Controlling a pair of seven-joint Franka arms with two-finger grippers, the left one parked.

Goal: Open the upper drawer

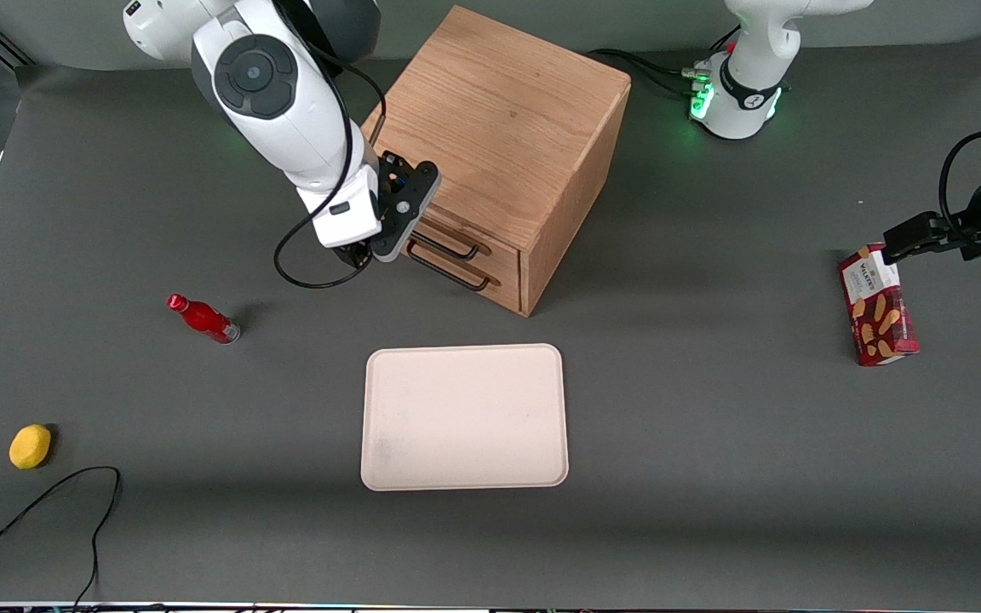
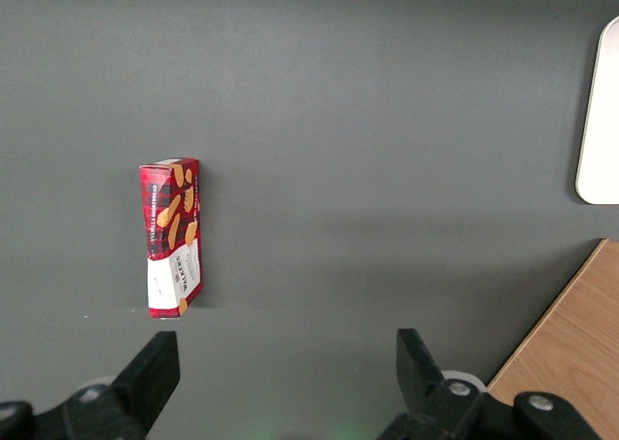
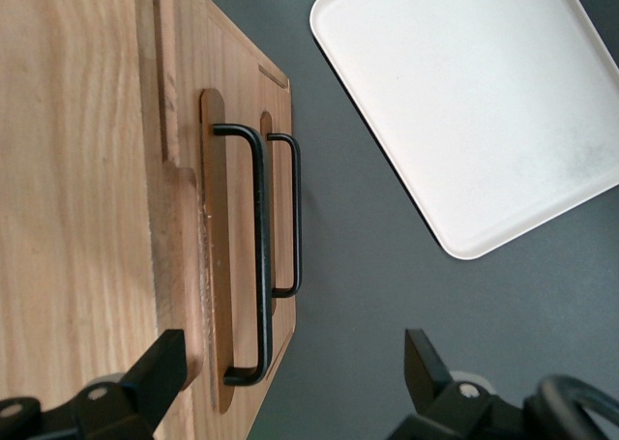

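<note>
Right arm's black two-finger gripper (image 1: 388,234) sits just in front of the light-oak cube cabinet (image 1: 503,136), level with the drawer fronts at their working-arm end. Jaws spread wide with nothing between them: in the right wrist view one finger (image 3: 155,372) overlaps the cabinet's wood and the other (image 3: 426,363) hangs over bare table. Upper drawer (image 1: 456,234), the shallow oak box with a thin black bar handle (image 3: 259,256), looks closed or very nearly so, flush with the matching lower drawer (image 1: 473,277). Step in hand reads as lining up on the upper handle; not yet straddled. Doing it well likely means getting the jaws around that bar and not the lower one, which lies just beside it, closing firmly, then pulling straight out along the drawer's travel so it does not bind. Room to pull looks good: grey table (image 1: 712,468) in front of the cabinet is open, the cream rectangular tray (image 1: 465,417) sits nearer the front camera and apart from it. Small red bottle (image 1: 201,317) and yellow lemon-like thing (image 1: 30,446) lie toward the working arm's end, well clear.
</note>
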